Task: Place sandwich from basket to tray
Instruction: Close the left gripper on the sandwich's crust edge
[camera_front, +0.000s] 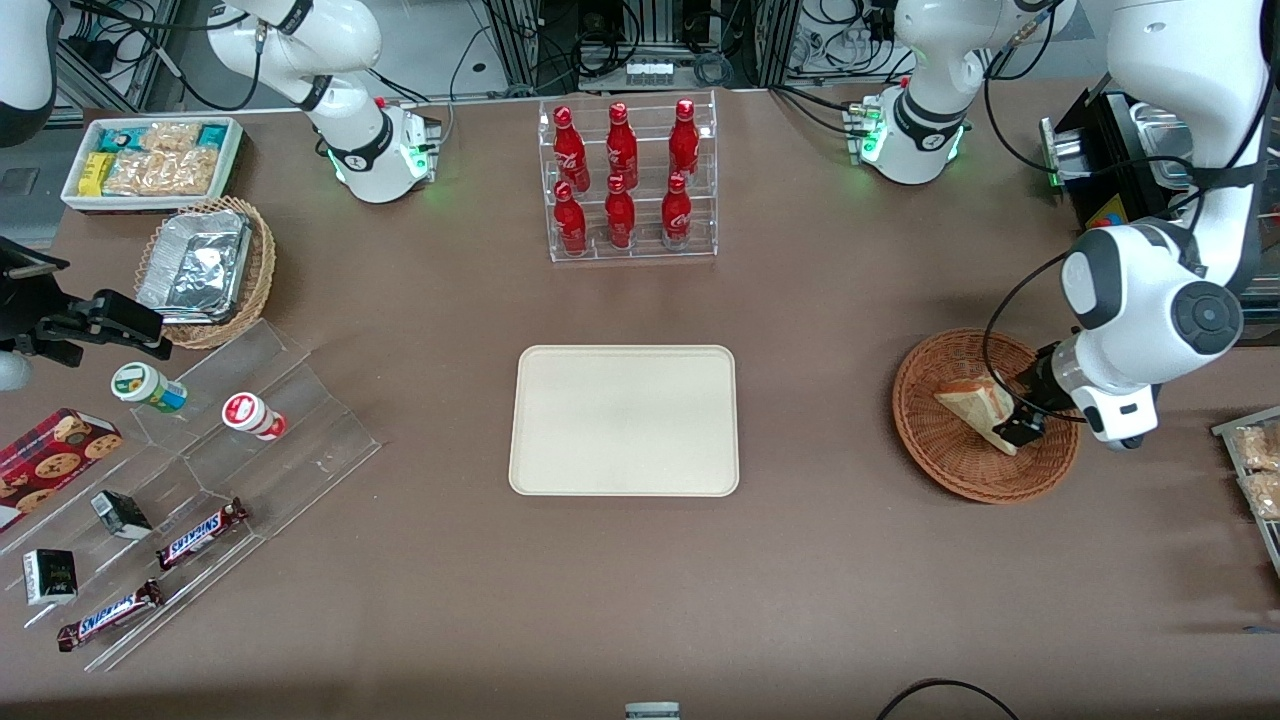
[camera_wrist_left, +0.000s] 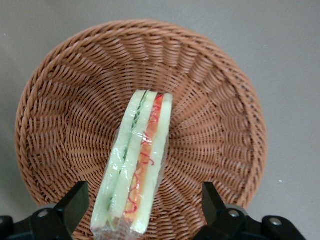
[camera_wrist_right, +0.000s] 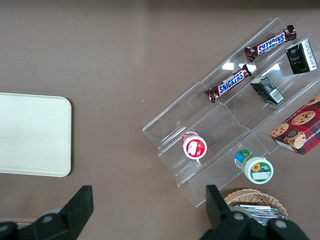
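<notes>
The sandwich (camera_wrist_left: 136, 165) lies in the basket (camera_wrist_left: 60, 115), cut edge up, wrapped in clear film. The gripper (camera_wrist_left: 141, 207) hangs low over it, fingers (camera_wrist_left: 75, 202) spread wide on either side and not touching it. The basket sits toward the working arm's end of the tabletop (camera_front: 850, 600), well apart from the bare tray (camera_front: 625, 420) at mid-tabletop.

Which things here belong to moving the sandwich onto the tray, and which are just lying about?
Belong to the job:
sandwich, lying in the basket
basket, reddish-brown wicker
tray, bare
tool, open, its fingers either side of the sandwich

Just lying about:
red bottles in a clear rack
Snickers bars
cookie box
foil containers in a tan basket
</notes>
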